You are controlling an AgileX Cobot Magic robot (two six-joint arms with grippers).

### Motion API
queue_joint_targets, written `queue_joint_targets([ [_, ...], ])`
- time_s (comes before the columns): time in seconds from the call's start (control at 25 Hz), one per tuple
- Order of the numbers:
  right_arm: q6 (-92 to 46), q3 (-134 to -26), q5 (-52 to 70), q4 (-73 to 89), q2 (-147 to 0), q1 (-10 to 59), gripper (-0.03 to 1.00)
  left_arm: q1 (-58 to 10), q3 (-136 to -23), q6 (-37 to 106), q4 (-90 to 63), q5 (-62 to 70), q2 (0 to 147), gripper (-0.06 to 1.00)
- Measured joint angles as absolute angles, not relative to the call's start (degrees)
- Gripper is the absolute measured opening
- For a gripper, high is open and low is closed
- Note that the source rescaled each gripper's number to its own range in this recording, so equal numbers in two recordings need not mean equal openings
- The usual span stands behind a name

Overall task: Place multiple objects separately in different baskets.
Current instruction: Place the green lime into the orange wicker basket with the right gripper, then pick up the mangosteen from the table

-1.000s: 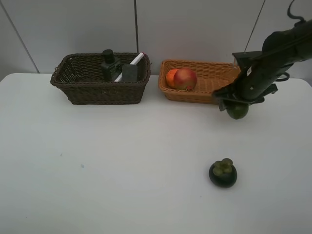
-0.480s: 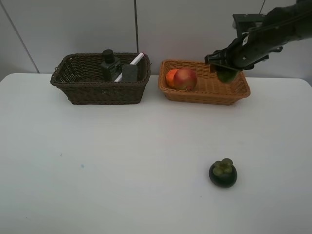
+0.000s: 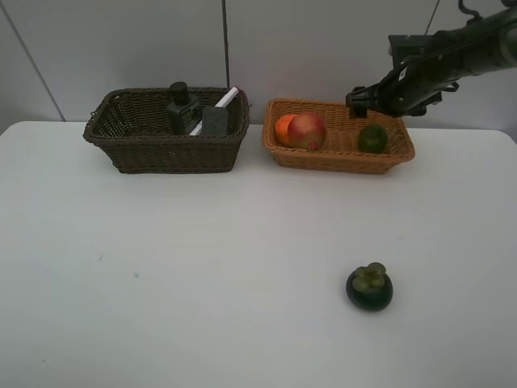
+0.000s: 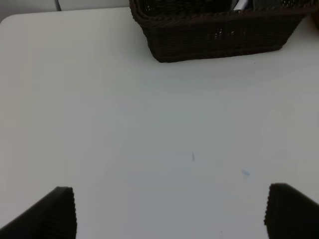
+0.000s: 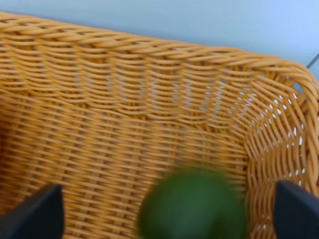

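The orange-tan basket (image 3: 335, 153) holds the orange (image 3: 283, 128), the pomegranate (image 3: 306, 130) and the green lime (image 3: 372, 138). My right gripper (image 3: 374, 105) hovers open just above the lime; the right wrist view shows the blurred lime (image 5: 192, 205) between its fingertips (image 5: 40, 214), inside the basket (image 5: 124, 114). The dark brown basket (image 3: 166, 149) holds the pump bottle (image 3: 181, 106), eraser block (image 3: 215, 120) and marker (image 3: 220, 103). The mangosteen (image 3: 369, 286) sits on the table at the front right. My left gripper (image 4: 169, 211) is open over bare table. The pink bottle is out of view.
The white table (image 3: 202, 267) ends at a grey panelled wall behind the baskets. The dark basket's side (image 4: 219, 35) shows in the left wrist view, some way ahead of the left gripper.
My right gripper carried the lime up from the basket's front edge to over the orange-tan basket, then let it go. The lime now lies in the basket's right end.
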State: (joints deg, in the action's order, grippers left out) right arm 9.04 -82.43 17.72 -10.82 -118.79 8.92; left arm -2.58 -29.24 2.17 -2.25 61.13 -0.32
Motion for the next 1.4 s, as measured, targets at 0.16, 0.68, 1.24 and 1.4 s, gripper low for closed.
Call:
queue_joint_targets([
  [0.16,9.04,-82.79,23.17,-10.56,-118.55,8.98,0.99,-2.58,-29.24,2.17,-2.25,61.13,-0.32,0.90],
  [0.68,6.65,-80.27,67.49,-2.76,-106.73,12.55,1.00,-2.58,-29.24,2.17,-2.25,61.13,-0.32,0.90],
  [1.24,7.80,-57.45,60.91,5.28,-88.35,30.24,1.00,-2.58,-29.24,2.17,-2.25,61.13,-0.32,0.90],
  [1.4,8.86,-52.60,58.42,5.66,-88.35,33.88,1.00,-2.58,-29.24,2.17,-2.25,61.13,-0.32,0.90],
])
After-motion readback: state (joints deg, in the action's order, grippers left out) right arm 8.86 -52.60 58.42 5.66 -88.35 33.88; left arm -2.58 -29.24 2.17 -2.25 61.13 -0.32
